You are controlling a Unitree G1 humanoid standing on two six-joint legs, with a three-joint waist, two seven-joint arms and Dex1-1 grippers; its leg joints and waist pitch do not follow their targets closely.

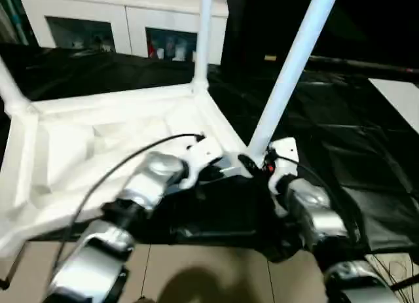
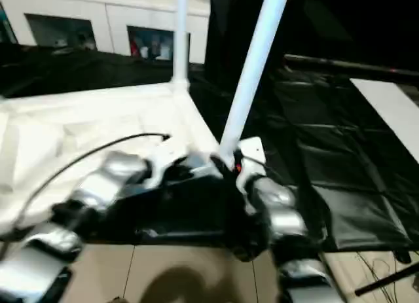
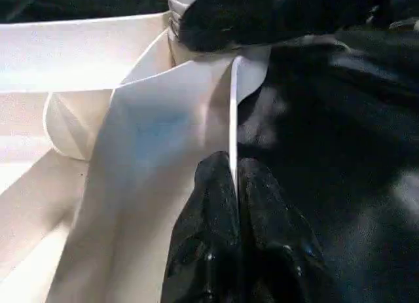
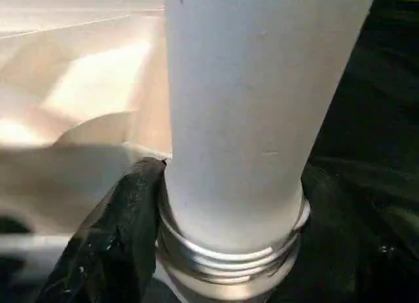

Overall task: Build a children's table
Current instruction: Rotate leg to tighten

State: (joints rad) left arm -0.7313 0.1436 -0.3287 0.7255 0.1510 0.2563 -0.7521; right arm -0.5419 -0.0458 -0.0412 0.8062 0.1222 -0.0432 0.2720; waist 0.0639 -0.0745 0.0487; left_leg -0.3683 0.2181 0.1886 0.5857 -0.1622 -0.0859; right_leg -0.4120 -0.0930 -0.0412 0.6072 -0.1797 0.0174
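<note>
Left eye view has both silver forearms reaching to the near corner of the upturned white plastic children's table (image 1: 98, 133) on the black-draped work table (image 1: 353, 152). The left gripper (image 3: 234, 178) pinches the top's thin rim. The right gripper (image 4: 196, 250) clasps a white tubular leg (image 1: 291, 67) at its threaded base. Three legs show. A white glass-doored cabinet (image 1: 124, 18) stands behind.
</note>
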